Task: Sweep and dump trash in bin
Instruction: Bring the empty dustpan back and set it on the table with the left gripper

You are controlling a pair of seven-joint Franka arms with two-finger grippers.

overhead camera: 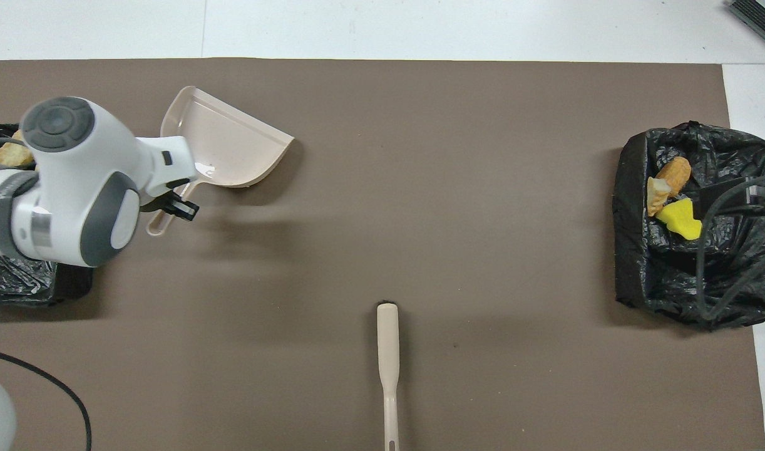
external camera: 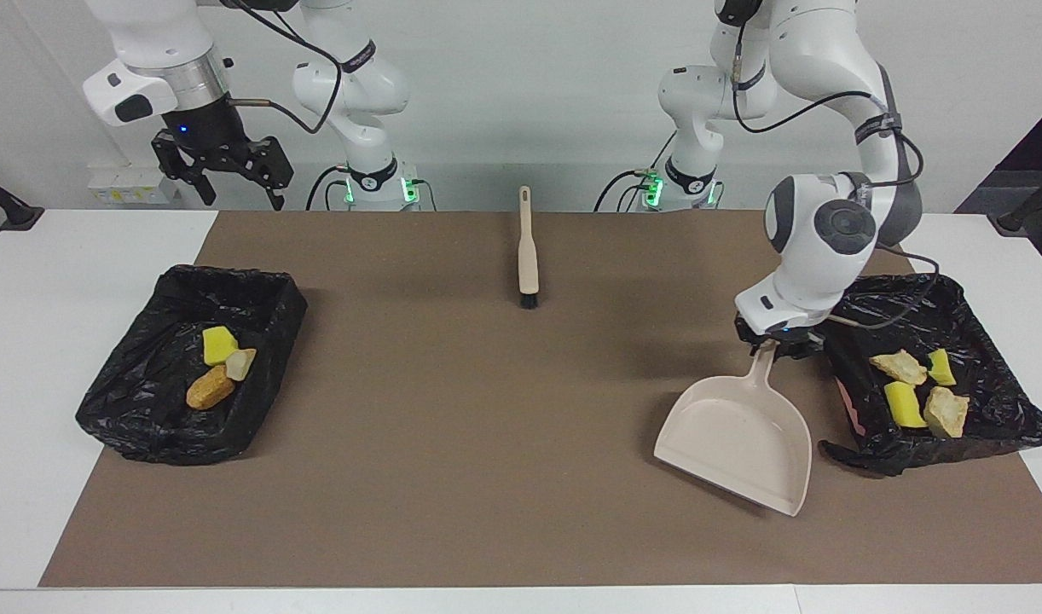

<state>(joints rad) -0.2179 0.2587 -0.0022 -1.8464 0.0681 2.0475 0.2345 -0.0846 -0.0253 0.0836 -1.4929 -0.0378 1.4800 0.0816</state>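
Observation:
The beige dustpan (external camera: 738, 439) (overhead camera: 223, 147) is empty and hangs tilted over the brown mat, beside the bin (external camera: 998, 341) at the left arm's end. My left gripper (external camera: 772, 344) (overhead camera: 173, 205) is shut on its handle. Whether its lip touches the mat I cannot tell. Several chunks of trash (external camera: 900, 403) lie in that bin, yellow and pale beige. The other bin (external camera: 146, 409) (overhead camera: 639, 263) holds three pieces of trash (external camera: 218, 344) (overhead camera: 670, 175). My right gripper (external camera: 227, 175) waits open, high over that bin.
The beige brush (external camera: 527, 256) (overhead camera: 389, 363) lies on the mat (external camera: 453, 443) midway between the arms' bases, bristles pointing away from the robots. In the overhead view the left arm hides most of its bin, and a cable (overhead camera: 708, 250) crosses the other.

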